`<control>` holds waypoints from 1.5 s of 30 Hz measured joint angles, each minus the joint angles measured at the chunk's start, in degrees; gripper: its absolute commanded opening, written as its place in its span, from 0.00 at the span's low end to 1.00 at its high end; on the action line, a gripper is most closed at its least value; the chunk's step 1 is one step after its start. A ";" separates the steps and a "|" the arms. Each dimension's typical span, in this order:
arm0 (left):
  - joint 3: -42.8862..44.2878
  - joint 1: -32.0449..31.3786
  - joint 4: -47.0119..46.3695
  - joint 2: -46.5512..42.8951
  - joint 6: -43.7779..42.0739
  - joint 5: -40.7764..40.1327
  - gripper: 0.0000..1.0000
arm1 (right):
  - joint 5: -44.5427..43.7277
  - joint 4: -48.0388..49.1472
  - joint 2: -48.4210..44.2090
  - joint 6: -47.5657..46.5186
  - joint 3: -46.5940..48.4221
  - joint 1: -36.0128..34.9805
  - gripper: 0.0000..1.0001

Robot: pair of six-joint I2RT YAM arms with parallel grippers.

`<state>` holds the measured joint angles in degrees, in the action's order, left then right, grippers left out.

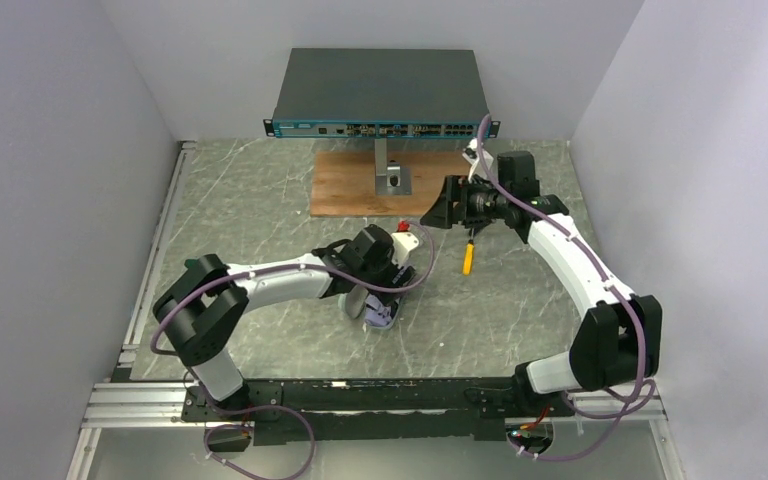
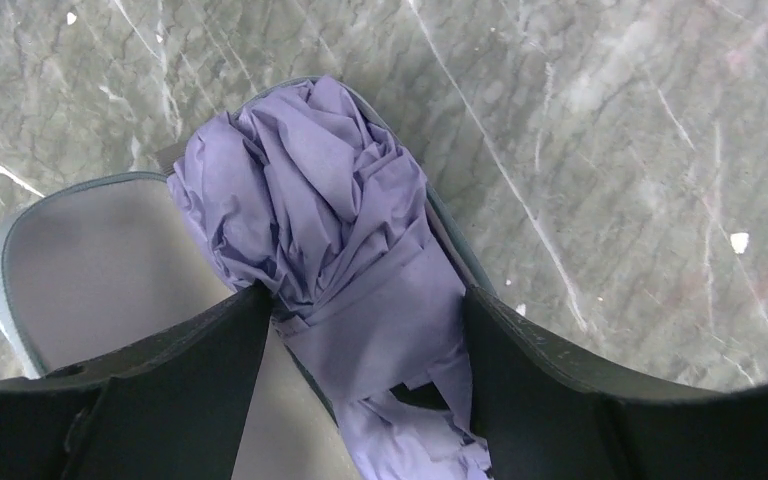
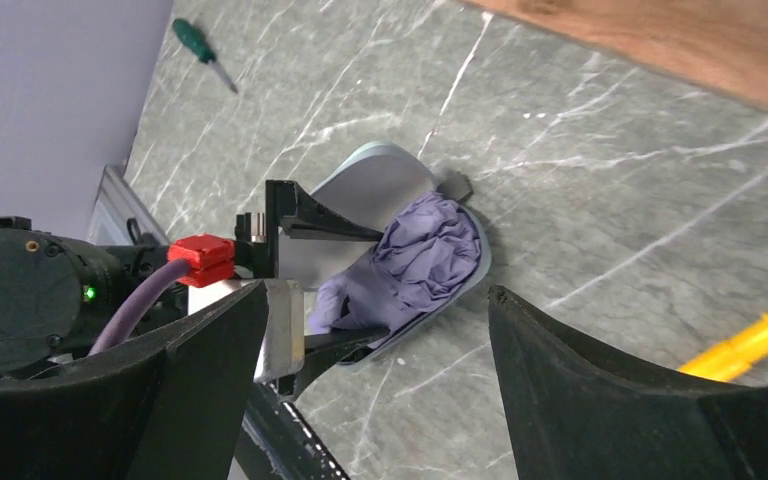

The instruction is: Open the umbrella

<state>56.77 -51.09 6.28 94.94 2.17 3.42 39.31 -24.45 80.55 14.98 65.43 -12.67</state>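
Left hand (image 2: 362,300) straddles the bunched umbrella (image 2: 330,190) lying in the case (image 2: 90,260); right hand (image 3: 378,292) gapes empty above the table (image 3: 600,190).

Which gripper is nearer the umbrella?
Left. The left gripper straddles the umbrella, a finger either side; the right gripper hangs open far off near the wooden board.

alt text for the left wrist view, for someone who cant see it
A crumpled, folded lavender umbrella lies on an open grey-green oval case, flanked by the two black fingers of the left pincer, which meet the fabric on both sides; a firm grip cannot be confirmed. Beneath is a grey-green marbled table.
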 measured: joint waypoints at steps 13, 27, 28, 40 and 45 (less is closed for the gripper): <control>6.32 1.20 5.84 5.29 -3.41 -3.04 0.14 | -4.63 -2.78 -5.29 -2.14 -2.47 3.45 0.81; 2.25 20.61 18.45 -1.27 -28.68 -4.79 0.00 | -5.86 -3.26 -0.61 -4.57 -2.75 4.35 0.80; 0.11 22.84 17.33 -2.75 -31.41 -5.33 0.00 | -5.86 -3.32 -0.37 -4.59 -2.75 4.42 0.80; -3.82 53.68 -0.55 0.72 -56.41 -11.67 0.00 | -5.86 -4.15 0.35 -5.42 -1.81 4.59 0.80; 1.60 61.31 0.07 3.02 -56.37 -9.99 0.00 | -5.88 -4.28 0.46 -5.75 -1.42 4.61 0.80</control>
<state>58.37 10.22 6.35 97.95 -54.19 -6.57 33.43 -28.73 81.01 9.23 64.01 -8.05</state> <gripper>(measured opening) 0.090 0.803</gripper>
